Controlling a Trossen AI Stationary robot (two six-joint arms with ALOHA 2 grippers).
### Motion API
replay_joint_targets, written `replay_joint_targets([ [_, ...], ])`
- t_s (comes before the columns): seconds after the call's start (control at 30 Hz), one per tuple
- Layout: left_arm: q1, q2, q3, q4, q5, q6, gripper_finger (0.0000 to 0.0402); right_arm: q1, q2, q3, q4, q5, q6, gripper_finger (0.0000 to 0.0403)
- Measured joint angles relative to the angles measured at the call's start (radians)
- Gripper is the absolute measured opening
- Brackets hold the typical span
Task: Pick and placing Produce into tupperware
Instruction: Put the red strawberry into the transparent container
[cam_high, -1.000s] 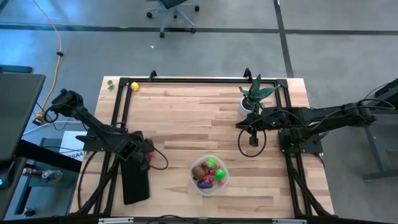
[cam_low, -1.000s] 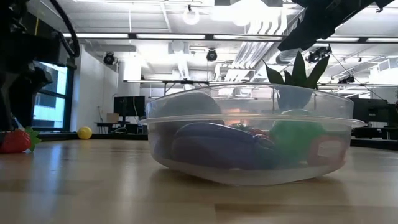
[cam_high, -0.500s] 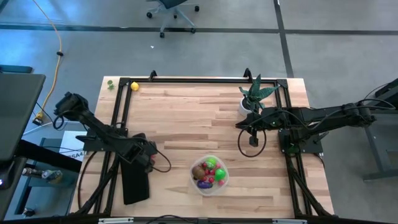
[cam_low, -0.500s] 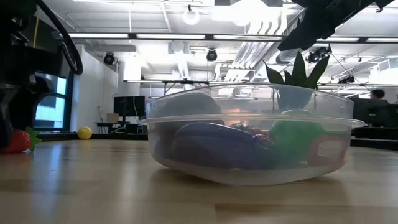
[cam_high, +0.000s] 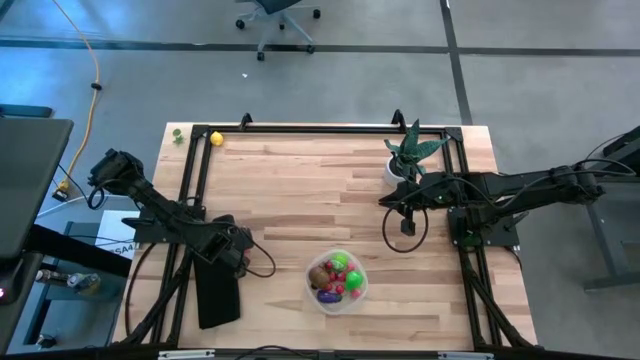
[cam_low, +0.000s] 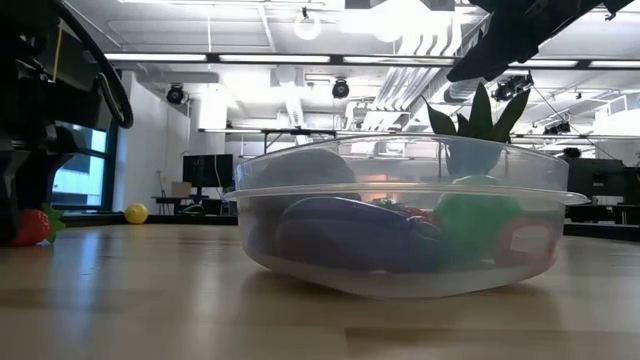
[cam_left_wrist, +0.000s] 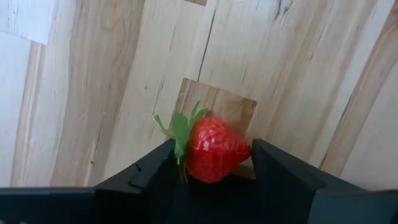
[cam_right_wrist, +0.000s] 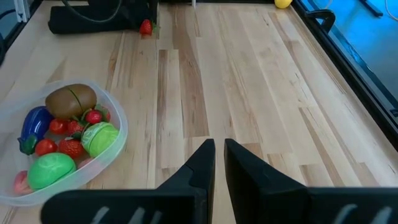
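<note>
the wooden table (cam_high: 300, 190) fills the middle of the high view. the left arm reaches in from the left edge, the right arm from the right edge, where it waits near the spiky plant in a white pot (cam_high: 407, 155) at the upper right of the tabletop. a flat black rectangle (cam_high: 216, 295) lies at the lower left of the table. the tupperware (cam_high: 337, 281), clear and round, sits at lower centre, well apart from both grippers, and already holds produce: a brown piece (cam_right_wrist: 71, 99), two bright green ones (cam_right_wrist: 51, 169), a purple one (cam_right_wrist: 34, 122) and small red ones.

the left gripper (cam_high: 238, 256) is low over the table at centre left, just above the black rectangle. in the left wrist view a red strawberry (cam_left_wrist: 214, 149) with green leaves lies on the wood right between its two fingers (cam_left_wrist: 283, 169); the jaws stand spread either side of it, very near, and i cannot tell whether they touch it yet.

the right gripper (cam_right_wrist: 219, 165) is clenched with nothing in it.

a yellow piece (cam_high: 216, 139) lies at the table's upper left corner.
</note>
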Motion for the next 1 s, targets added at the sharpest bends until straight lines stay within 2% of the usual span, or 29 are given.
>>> replay_joint_targets([
  [0.27, 0.000, 0.000, 0.001, -0.001, -0.012, -0.021, 0.0148, 0.000, 0.000, 0.000, 0.000, 0.000, 0.000, 0.0026],
  [0.77, 0.000, 0.000, -0.001, 0.000, -0.030, -0.015, 0.0149, 0.000, 0.000, 0.000, 0.000, 0.000, 0.000, 0.0026],
  [1.0, -0.001, -0.005, -0.044, 0.071, -0.051, -0.014, 0.0150, 0.000, 0.000, 0.000, 0.000, 0.000, 0.000, 0.0026],
])
